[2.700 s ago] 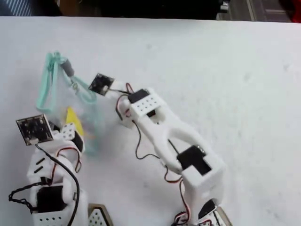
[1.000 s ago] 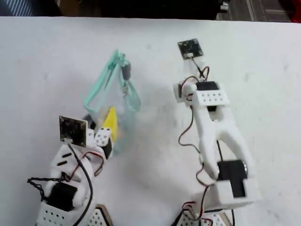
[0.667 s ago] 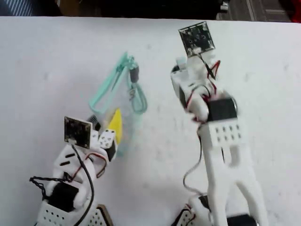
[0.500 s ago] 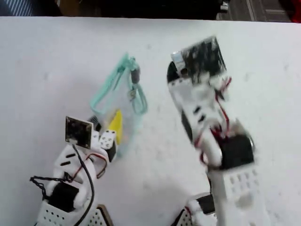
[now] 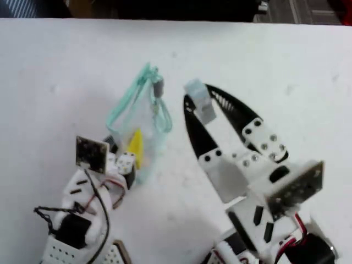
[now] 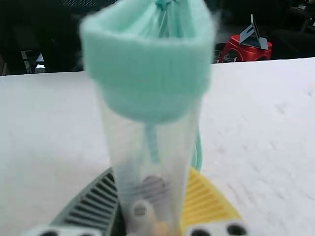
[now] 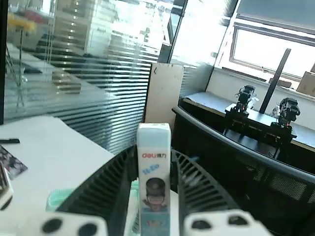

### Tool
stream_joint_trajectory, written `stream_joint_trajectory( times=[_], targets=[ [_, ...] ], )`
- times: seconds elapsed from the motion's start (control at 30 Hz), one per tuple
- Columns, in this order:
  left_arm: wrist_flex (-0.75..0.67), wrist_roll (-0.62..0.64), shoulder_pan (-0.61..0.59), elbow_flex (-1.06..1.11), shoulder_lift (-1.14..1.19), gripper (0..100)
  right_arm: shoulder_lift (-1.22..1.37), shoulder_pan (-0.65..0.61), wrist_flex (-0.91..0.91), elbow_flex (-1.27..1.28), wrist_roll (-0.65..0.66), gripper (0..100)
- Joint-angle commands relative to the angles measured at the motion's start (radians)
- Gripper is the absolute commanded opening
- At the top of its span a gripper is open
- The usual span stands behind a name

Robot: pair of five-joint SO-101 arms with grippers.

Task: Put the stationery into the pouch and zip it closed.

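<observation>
A clear pouch with mint trim and a mint strap lies on the white table, left of centre. My left gripper is shut on its near end. In the left wrist view the pouch stands between the grey and yellow fingers, with its mint band on top and something dark inside. My right gripper is raised above the table just right of the pouch and shut on a white and light-blue eraser. The right wrist view shows the eraser upright between the black fingers.
The table's far edge runs along the back, with a dark room beyond it. Both arm bases sit at the front edge, the left one with loose black and red wires. White table surface stretches to the right of the right arm.
The right arm left the pouch, swung right, then pulled back and rose with its wrist tipped up, the eraser in its jaws. The left arm carried the pouch rightward.
</observation>
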Motion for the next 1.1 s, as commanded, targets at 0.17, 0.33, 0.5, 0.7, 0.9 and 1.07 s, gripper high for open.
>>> stream_joint_trajectory(
  times=[0.17, 0.33, 0.5, 0.7, 0.9, 1.07],
  targets=[
    [0.003, -0.008, 0.008, -0.028, -0.012, 11, -0.002, -0.018, -0.053, 0.035, -0.077, 1.8],
    [0.017, -0.008, 0.013, -0.028, -0.012, 12, -0.002, -0.168, -0.274, 0.232, -0.069, 1.7],
    [0.028, -0.008, 0.012, -0.032, -0.012, 15, 0.028, -0.294, -0.631, 0.368, -0.068, 1.6],
    [0.23, -0.002, 0.013, -0.147, -0.012, 24, 0.153, -0.265, -0.659, 0.367, -0.075, 1.6],
    [0.235, -0.003, 0.012, -0.152, -0.012, 24, 0.189, -0.26, -0.654, 0.384, -0.075, 1.6],
    [0.235, -0.002, 0.012, -0.152, -0.012, 24, 0.194, -0.22, -0.661, 0.457, -0.075, 1.6]
  ],
)
